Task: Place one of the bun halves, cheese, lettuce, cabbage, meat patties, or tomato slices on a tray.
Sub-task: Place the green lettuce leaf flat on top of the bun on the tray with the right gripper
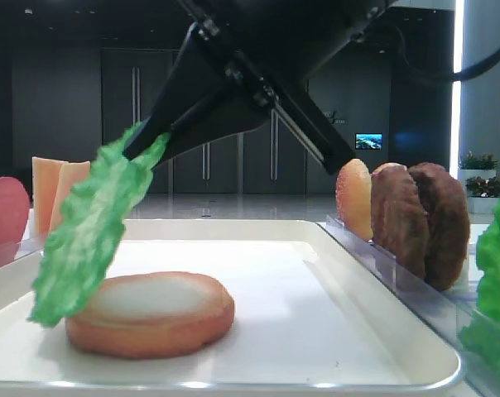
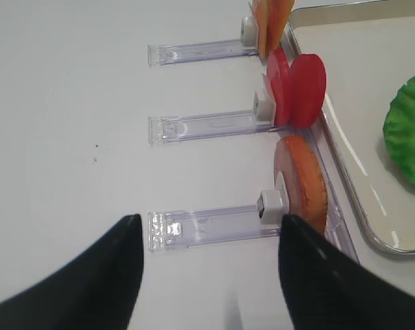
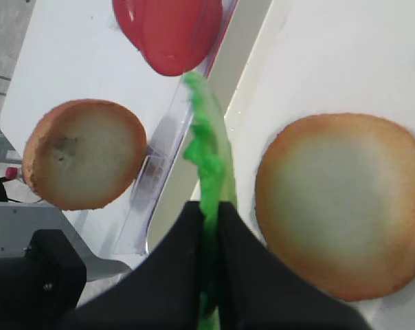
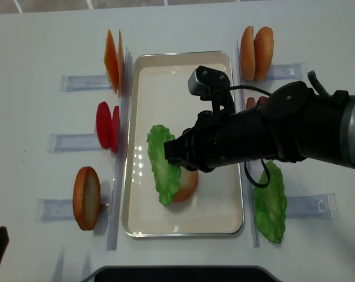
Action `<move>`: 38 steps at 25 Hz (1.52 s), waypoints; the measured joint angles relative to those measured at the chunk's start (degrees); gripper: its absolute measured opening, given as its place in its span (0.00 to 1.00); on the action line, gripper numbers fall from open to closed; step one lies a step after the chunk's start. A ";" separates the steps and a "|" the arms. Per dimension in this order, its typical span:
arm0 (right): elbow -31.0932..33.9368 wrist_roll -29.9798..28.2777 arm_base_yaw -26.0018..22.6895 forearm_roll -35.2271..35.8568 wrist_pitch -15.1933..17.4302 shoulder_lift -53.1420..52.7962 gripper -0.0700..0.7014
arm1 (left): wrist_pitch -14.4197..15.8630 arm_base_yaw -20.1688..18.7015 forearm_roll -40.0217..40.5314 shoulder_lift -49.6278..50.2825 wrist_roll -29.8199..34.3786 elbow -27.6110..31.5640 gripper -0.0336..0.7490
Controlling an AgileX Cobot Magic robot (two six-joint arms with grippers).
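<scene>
One lettuce leaf [image 1: 88,236] hangs pinched in our right end effector [image 1: 155,141] above the bun half [image 1: 151,313] on the tray [image 1: 333,331]; next, we judge, lower and release.

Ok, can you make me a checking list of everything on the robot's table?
Surface: white table, clear racks either side of the tray.
Job's things: bun half flat in tray; lettuce hanging over it; second leaf right of tray; cheese, tomato slices, another bun half on the left; patties on the right.
Clutter: nothing seen.
Grippers: right gripper shut on lettuce; left gripper open, empty.
Cables: black cable on right arm.
Surroundings: dark hall behind.
</scene>
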 joint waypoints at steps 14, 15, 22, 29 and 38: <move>0.00 0.07 2.94 -2.06 -4.83 0.00 0.11 | 0.00 0.00 0.00 0.00 0.00 0.00 0.64; 0.00 0.07 2.94 -2.37 -4.91 0.00 0.11 | 0.00 0.00 0.00 0.00 0.00 0.00 0.64; 0.00 0.07 2.94 -5.35 -5.43 0.00 0.11 | 0.00 0.00 0.00 0.00 0.00 0.00 0.64; 0.00 0.07 2.94 -9.04 -6.45 0.00 0.15 | 0.00 0.00 0.00 0.00 0.00 0.00 0.64; 0.00 -0.01 2.94 -14.30 -9.21 0.00 0.58 | 0.00 0.00 0.00 0.00 0.00 0.00 0.64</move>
